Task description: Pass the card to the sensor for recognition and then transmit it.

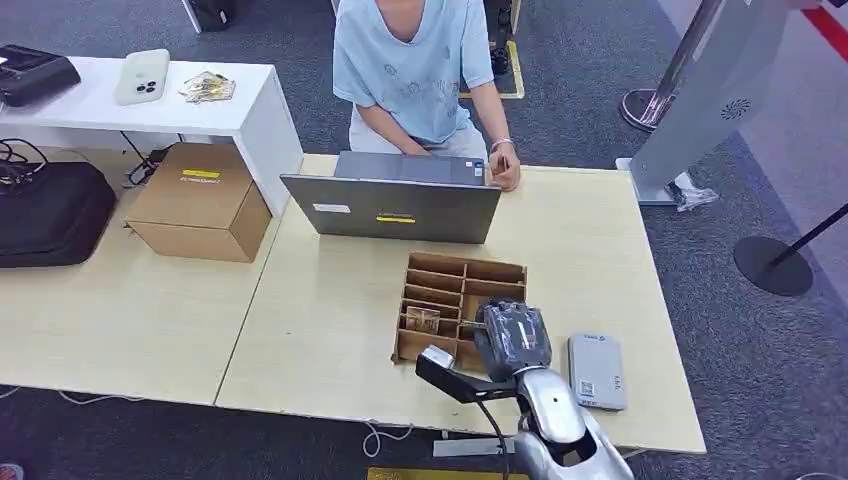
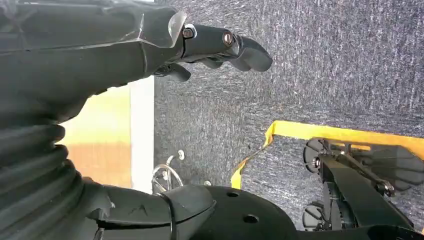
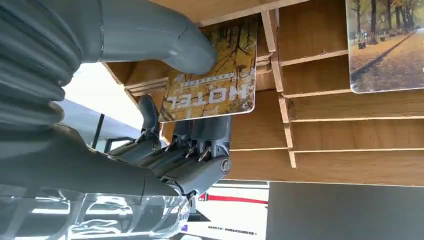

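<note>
We see the right hand (image 1: 512, 338) over the near right corner of the wooden card tray (image 1: 440, 272), its thumb and fingers (image 3: 200, 135) pinching a hotel card (image 3: 215, 75) flat between them, its long edge running across the slots. The card reader (image 1: 597, 371) lies on the bench (image 1: 330, 330) just right of the tray, nearest this hand, with nothing between. A second card (image 3: 385, 45) sits in another slot. Beyond the tray stand a laptop (image 1: 395, 208) and a person (image 1: 410, 60). The left hand (image 2: 220, 45) hangs over carpet, fingers curled on nothing.

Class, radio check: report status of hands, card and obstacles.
Right hand pinching card at the wooden rack. Left hand hangs, holding nothing. Sensor beside rack, path clear.
</note>
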Controlling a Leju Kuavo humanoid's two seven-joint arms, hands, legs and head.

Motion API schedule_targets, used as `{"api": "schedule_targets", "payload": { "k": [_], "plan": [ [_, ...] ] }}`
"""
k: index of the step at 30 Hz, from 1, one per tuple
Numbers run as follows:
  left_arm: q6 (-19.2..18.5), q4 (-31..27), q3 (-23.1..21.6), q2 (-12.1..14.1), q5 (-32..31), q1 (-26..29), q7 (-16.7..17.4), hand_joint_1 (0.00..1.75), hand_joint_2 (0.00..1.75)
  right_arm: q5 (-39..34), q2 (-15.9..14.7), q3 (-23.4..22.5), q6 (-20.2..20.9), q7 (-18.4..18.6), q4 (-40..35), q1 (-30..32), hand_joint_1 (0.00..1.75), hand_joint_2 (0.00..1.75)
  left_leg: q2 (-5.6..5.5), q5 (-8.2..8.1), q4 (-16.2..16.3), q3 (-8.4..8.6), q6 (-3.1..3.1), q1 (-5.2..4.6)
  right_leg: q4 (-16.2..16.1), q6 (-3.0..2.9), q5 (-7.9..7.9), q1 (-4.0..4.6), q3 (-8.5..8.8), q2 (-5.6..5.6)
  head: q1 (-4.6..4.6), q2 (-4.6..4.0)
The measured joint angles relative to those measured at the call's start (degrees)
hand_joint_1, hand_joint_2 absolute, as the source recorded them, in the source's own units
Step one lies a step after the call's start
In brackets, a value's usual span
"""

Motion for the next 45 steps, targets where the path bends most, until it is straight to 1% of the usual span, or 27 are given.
{"api": "schedule_targets", "payload": {
  "k": [1, 3, 5, 6, 8, 11, 13, 16, 18, 21, 29, 35, 36, 40, 41, 42, 45],
  "plan": [
    [0.0, 0.0, 0.0, 0.0, 0.0, 0.0, 0.0, 0.00, 1.75, 0.0, 0.0, 0.0, 0.0, 0.0, 0.0, 0.0, 1.22, 1.75, 0.00, 0.00, 0.0, 0.00, 0.00, 0.00, 0.0, 0.00, 0.00, 0.00, 0.00, 0.00, 0.00, 0.00],
    [0.0, 0.0, 0.0, 0.0, -0.1, 0.0, 0.0, 0.00, 1.75, 0.0, 0.0, 0.0, 0.0, 0.0, -0.2, 0.2, 1.29, 1.75, 0.00, 0.00, 0.0, 0.00, 0.00, 0.00, 0.0, 0.00, 0.00, 0.00, 0.00, 0.00, 0.00, 0.00],
    [0.0, 0.0, 0.0, 0.0, -0.2, 0.0, 0.0, 0.00, 1.75, -0.1, 0.0, 0.0, -0.1, 0.0, -0.3, 0.3, 1.29, 1.75, 0.00, 0.00, 0.0, 0.00, 0.00, 0.00, 0.0, 0.00, 0.00, 0.00, -0.01, 0.00, 0.00, 0.00],
    [0.0, 0.0, 0.0, 0.0, -0.2, 0.0, 0.1, 0.00, 1.75, -0.1, 0.0, 0.0, -0.1, 0.0, -0.4, 0.4, 1.38, 1.75, 0.00, 0.00, 0.0, 0.00, 0.00, 0.00, 0.0, 0.00, 0.00, 0.00, -0.01, 0.00, 0.00, 0.00],
    [0.0, 0.0, 0.0, 0.0, -0.3, 0.0, 0.1, 0.00, 1.75, -0.3, 0.0, -0.2, -0.2, 0.0, -0.6, 0.6, 1.38, 1.75, 0.00, 0.00, 0.0, -0.01, 0.00, 0.00, 0.0, 0.00, 0.00, 0.00, -0.01, 0.00, 0.00, 0.00],
    [0.0, 0.0, 0.0, 0.0, -0.4, 0.0, 0.2, 0.00, 1.75, -0.4, 0.0, -0.3, -0.4, 0.0, -0.9, 1.0, 1.50, 1.75, 0.00, 0.00, 0.0, -0.01, 0.00, 0.00, 0.0, 0.00, 0.00, 0.00, 0.00, 0.00, 0.00, 0.00],
    [0.0, 0.0, 0.0, 0.0, -0.6, 0.0, 0.2, 0.00, 1.75, -0.5, 0.0, -0.4, -0.5, 0.0, -1.0, 1.1, 1.54, 1.75, 0.00, 0.00, 0.0, -0.01, 0.00, 0.00, 0.0, 0.00, 0.00, 0.00, 0.00, 0.00, 0.00, 0.00],
    [0.1, 0.0, 0.0, 0.0, -0.7, 0.0, 0.2, 0.00, 1.75, -0.8, 0.0, -0.5, -0.5, 0.0, -1.2, 1.3, 1.55, 1.75, 0.00, 0.00, 0.0, 0.00, 0.00, 0.00, 0.0, 0.00, 0.00, 0.00, 0.00, 0.00, 0.00, 0.00],
    [0.1, 0.0, 0.0, 0.0, -0.7, 0.0, 0.2, 0.00, 1.75, -1.0, 0.0, -0.5, -0.5, 0.0, -1.2, 1.4, 1.50, 1.75, 0.00, 0.00, 0.0, 0.00, 0.00, 0.00, 0.0, 0.00, 0.00, 0.00, 0.00, 0.00, 0.00, 0.00],
    [0.1, 0.0, 0.0, 0.0, -0.7, 0.0, 0.2, 0.00, 1.75, -0.9, 0.0, -0.5, -0.5, 0.0, -1.4, 1.5, 1.52, 1.75, 0.00, 0.00, 0.0, 0.00, 0.00, 0.00, 0.0, 0.00, 0.00, 0.00, 0.00, 0.00, 0.00, 0.00],
    [0.1, 0.0, 0.0, 0.0, -0.7, 0.0, 0.2, 0.00, 1.75, -0.9, 0.0, -0.6, -0.6, 0.0, -1.7, 1.8, 1.45, 1.75, 0.00, 0.00, 0.0, 0.00, 0.00, 0.00, 0.0, 0.00, 0.00, 0.00, 0.00, 0.00, 0.00, 0.00],
    [0.1, 0.0, 0.0, 0.0, -0.7, 0.0, 0.2, 0.00, 1.75, -0.8, 0.0, -0.9, -0.6, 0.0, -2.1, 2.1, 1.47, 1.75, 0.00, 0.00, 0.0, -0.01, 0.00, 0.00, 0.0, 0.00, 0.00, 0.00, 0.00, 0.00, 0.00, 0.00],
    [0.0, 0.0, 0.0, 0.0, -0.7, 0.0, 0.2, 0.00, 1.75, -0.7, 0.0, -1.0, -0.6, 0.0, -2.1, 2.2, 1.54, 1.75, 0.00, 0.00, 0.0, -0.01, 0.00, 0.00, 0.0, 0.00, 0.00, 0.00, 0.00, 0.00, 0.00, 0.00],
    [0.0, 0.0, 0.0, 0.0, -0.6, 0.0, 0.1, 0.00, 1.75, -0.2, 0.0, -1.1, -0.9, -0.2, -2.2, 2.3, 1.62, 1.75, 0.00, 0.00, 0.0, -0.01, 0.00, 0.00, 0.0, 0.00, 0.00, 0.00, 0.00, 0.00, 0.00, 0.00],
    [0.0, 0.0, 0.0, 0.0, -0.6, 0.0, 0.1, 0.00, 1.75, 0.0, 0.0, -1.2, -1.2, -0.3, -2.3, 2.3, 1.62, 1.75, 0.00, 0.00, 0.0, -0.01, 0.00, 0.00, 0.0, 0.00, 0.00, 0.00, 0.00, 0.00, 0.00, 0.00],
    [0.0, 0.0, 0.0, 0.0, -0.6, 0.0, 0.1, 0.00, 1.75, 0.0, 0.0, -1.2, -1.4, -0.4, -2.3, 2.3, 1.57, 1.75, 0.00, 0.00, 0.0, -0.01, 0.00, 0.00, 0.0, 0.00, 0.00, 0.00, 0.00, 0.00, 0.00, 0.00],
    [0.0, 0.0, 0.0, 0.0, -0.6, 0.0, 0.1, 0.00, 1.75, 0.1, 0.0, -1.3, -2.3, -0.6, -2.8, 2.4, 1.59, 1.75, 0.00, 0.00, 0.0, -0.01, 0.00, 0.00, 0.0, 0.00, 0.00, 0.00, 0.00, 0.00, 0.00, 0.00]
  ]
}}
